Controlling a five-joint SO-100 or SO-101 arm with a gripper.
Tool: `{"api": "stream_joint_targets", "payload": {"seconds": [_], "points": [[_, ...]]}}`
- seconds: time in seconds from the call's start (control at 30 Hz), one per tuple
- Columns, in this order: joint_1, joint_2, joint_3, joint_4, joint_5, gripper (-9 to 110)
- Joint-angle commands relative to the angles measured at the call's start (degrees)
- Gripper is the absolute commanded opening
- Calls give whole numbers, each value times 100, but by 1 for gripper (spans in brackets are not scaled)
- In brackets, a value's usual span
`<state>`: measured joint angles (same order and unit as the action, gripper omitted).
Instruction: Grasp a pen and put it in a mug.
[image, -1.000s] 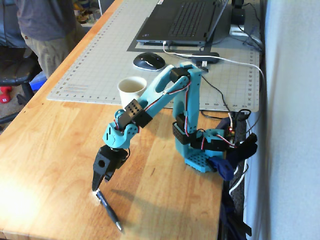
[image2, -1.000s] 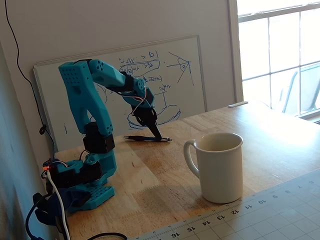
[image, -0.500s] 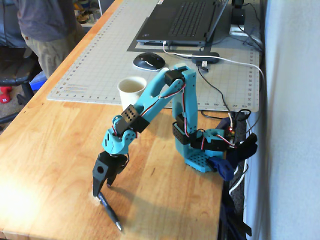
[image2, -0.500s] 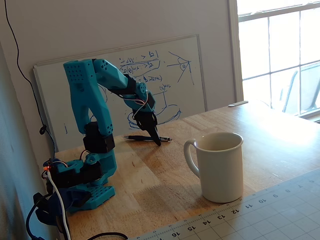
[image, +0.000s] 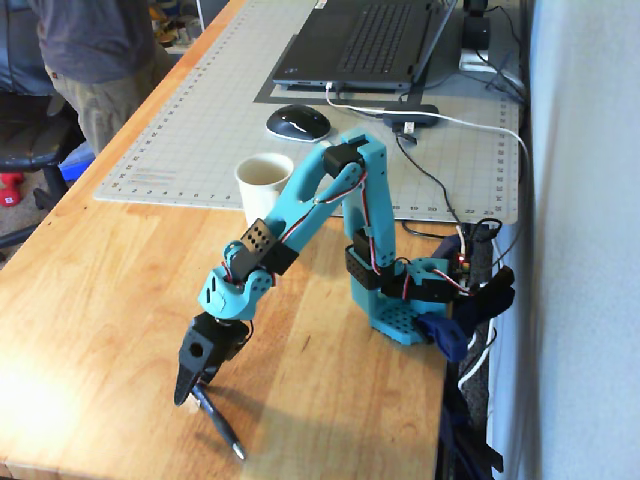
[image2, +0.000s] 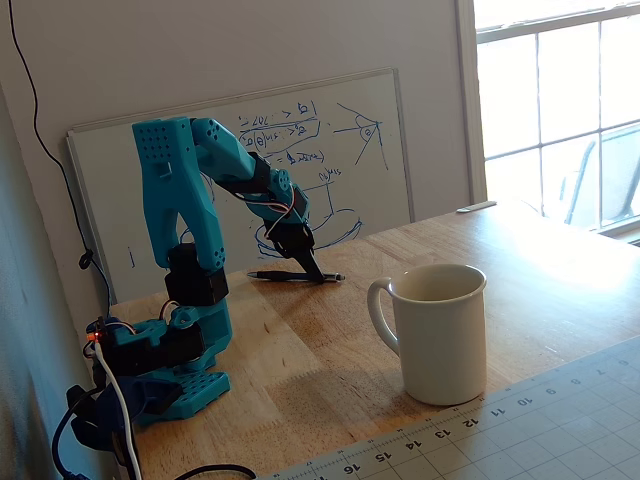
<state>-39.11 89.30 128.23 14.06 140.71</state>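
Observation:
The dark pen (image: 222, 428) lies flat on the wooden table near its front edge; in the other fixed view it lies (image2: 280, 276) in front of the whiteboard. My gripper (image: 192, 392) points down at the pen's far end, and its black jaws stand part open around that end. It shows touching the pen in the other fixed view (image2: 318, 272). The pen still rests on the table. The cream-white mug (image: 263, 182) stands upright behind the arm at the edge of the cutting mat. Its handle and dark inside show in the other fixed view (image2: 440, 335).
A grey cutting mat (image: 200, 120) holds a black mouse (image: 297, 122) and a laptop (image: 365, 45). Cables run along the right edge by the arm's base (image: 405, 320). A person (image: 90, 60) stands at the far left. A whiteboard (image2: 390, 140) leans on the wall.

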Motion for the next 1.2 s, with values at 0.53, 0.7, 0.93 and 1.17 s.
{"api": "stream_joint_targets", "payload": {"seconds": [0.53,0.7,0.93,1.17], "points": [[-70,70,-369,-176,-18,25],[-9,18,-334,-176,-18,23],[0,0,-325,-167,44,13],[9,-9,-316,-105,-9,8]]}}
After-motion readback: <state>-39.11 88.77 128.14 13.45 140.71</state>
